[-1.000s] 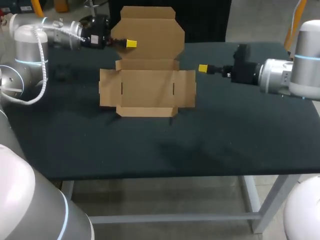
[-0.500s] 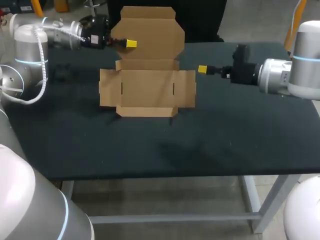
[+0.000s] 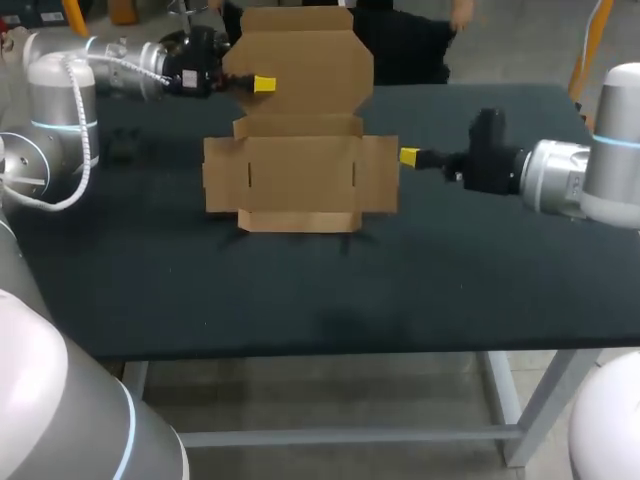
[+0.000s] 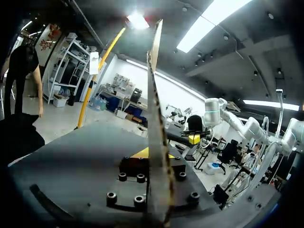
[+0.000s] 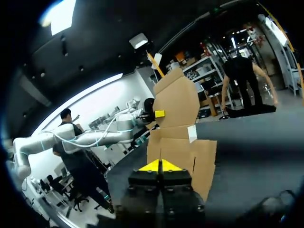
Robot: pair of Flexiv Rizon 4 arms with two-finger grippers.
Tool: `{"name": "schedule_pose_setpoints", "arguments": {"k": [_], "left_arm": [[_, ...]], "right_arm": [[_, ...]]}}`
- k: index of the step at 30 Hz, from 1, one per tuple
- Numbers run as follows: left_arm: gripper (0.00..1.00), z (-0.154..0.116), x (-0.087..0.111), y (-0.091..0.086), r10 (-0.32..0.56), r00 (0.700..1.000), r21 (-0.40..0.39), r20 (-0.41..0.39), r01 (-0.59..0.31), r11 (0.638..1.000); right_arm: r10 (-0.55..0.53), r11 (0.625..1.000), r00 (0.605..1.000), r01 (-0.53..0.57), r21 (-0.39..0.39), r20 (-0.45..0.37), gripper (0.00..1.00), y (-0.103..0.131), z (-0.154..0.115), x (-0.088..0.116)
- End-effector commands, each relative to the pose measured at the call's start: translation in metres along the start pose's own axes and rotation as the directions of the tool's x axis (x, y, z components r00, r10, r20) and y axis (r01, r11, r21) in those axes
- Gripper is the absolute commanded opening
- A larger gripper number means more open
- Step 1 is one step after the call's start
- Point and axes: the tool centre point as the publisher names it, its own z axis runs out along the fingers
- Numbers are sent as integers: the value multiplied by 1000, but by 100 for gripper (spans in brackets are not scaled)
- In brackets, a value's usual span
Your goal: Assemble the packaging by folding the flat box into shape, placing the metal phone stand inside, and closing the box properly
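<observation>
The brown cardboard box (image 3: 300, 175) is held upright, unfolded, over the dark table, its side flaps spread out and its lid panel (image 3: 300, 65) at the top. My left gripper (image 3: 262, 86) is shut on the lid's left part. In the left wrist view the cardboard (image 4: 154, 118) runs edge-on between the fingers of the left gripper (image 4: 151, 156). My right gripper (image 3: 409, 156) is shut and empty, right beside the right side flap; I cannot tell if it touches. The right wrist view has the right gripper (image 5: 161, 166) pointing at the box (image 5: 178, 142). No phone stand is in view.
The dark table (image 3: 320, 290) stretches wide in front of the box, with its front edge below. In the left wrist view my right arm (image 4: 211, 111) shows ahead, across the table.
The lid now stands taller and the whole box has shifted slightly to the right. My right gripper has come a little nearer the table's front, level with the right flap.
</observation>
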Motion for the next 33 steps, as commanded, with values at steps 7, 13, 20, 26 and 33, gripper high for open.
{"name": "schedule_pose_setpoints", "arguments": {"k": [7, 13, 20, 26, 33], "left_arm": [[0, 12, 27, -13, 36, 998, 14, 50, -37, 999], [0, 21, 35, -19, 45, 997, 1, 61, -45, 999], [0, 32, 47, -21, 44, 996, -32, 79, -42, 999], [0, 34, 59, -23, 39, 992, -45, 119, -34, 998], [0, 36, 77, -22, 38, 984, -42, 174, -31, 999]], "right_arm": [[-51, 999, 999, 51, -10, 15, 0, -32, 3, 9], [-67, 998, 996, 67, 2, 56, 0, -46, -1, 9], [-104, 995, 991, 103, 18, 82, 0, -62, -1, 12], [-141, 990, 982, 138, 37, 128, 0, -62, -4, 9], [-141, 990, 982, 138, 37, 128, 0, -62, -4, 9]]}}
